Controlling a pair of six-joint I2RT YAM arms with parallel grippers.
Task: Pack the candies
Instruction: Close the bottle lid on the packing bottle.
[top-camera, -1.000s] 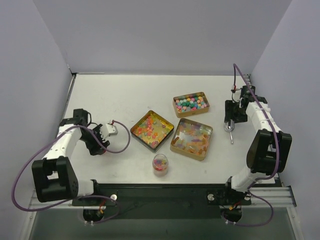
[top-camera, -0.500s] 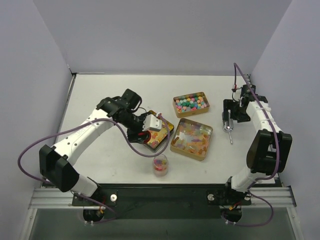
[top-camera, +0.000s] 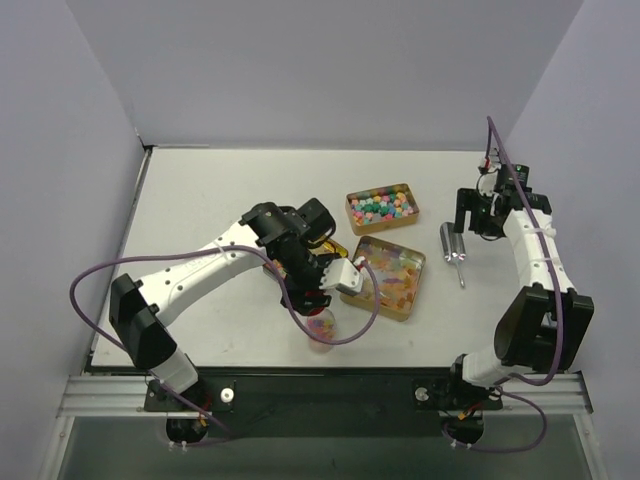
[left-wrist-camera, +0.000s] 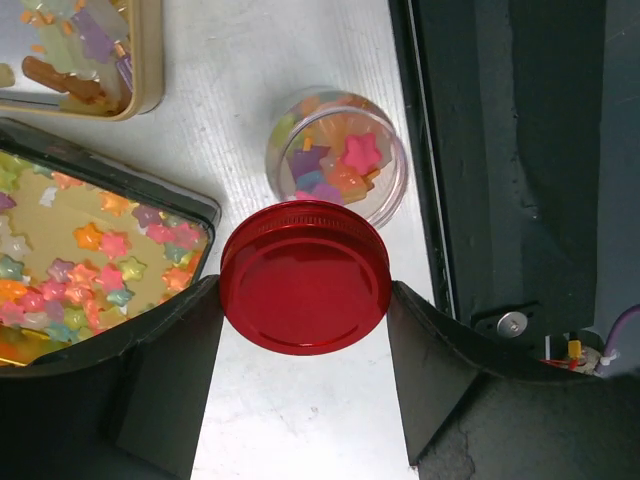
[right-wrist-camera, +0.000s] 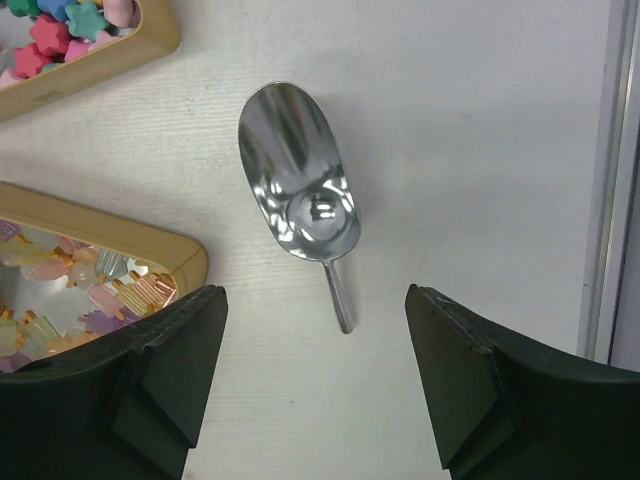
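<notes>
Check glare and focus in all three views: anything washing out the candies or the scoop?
Right wrist: the scoop mirrors bright and dark patches, but its edges are sharp. Left wrist: the red lid is crisp with a faint rim sheen, the candies in the jar are readable, and the fingers are near-black with little detail. Top external: even light, soft shadows, candies tiny but colours clear.

Table (top-camera: 200, 200) with tins (right-wrist-camera: 100, 222), jar (left-wrist-camera: 273, 160), scoop (right-wrist-camera: 298, 190)
</notes>
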